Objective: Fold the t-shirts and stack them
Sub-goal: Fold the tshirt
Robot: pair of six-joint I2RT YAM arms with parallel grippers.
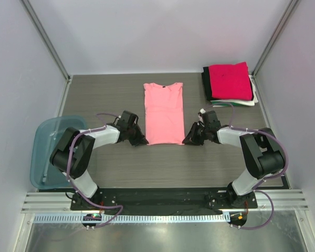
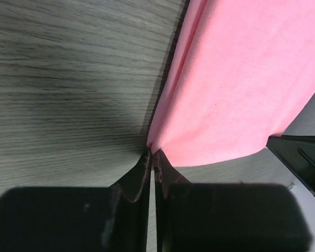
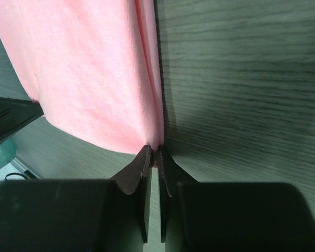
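Observation:
A salmon-pink t-shirt (image 1: 164,112) lies flat mid-table with its sides folded in, neck at the far end. My left gripper (image 1: 143,142) is shut on its near left hem corner; the left wrist view shows the pink cloth (image 2: 236,89) pinched at the fingertips (image 2: 153,153). My right gripper (image 1: 186,140) is shut on the near right hem corner; the right wrist view shows the cloth (image 3: 89,79) pinched at its fingertips (image 3: 156,150). A stack of folded t-shirts (image 1: 230,83), magenta-red on top with black, white and green beneath, sits at the far right.
A translucent blue plastic bin (image 1: 43,152) stands at the table's left edge beside the left arm. White walls enclose the table on three sides. A metal rail (image 1: 157,202) runs along the near edge by the arm bases.

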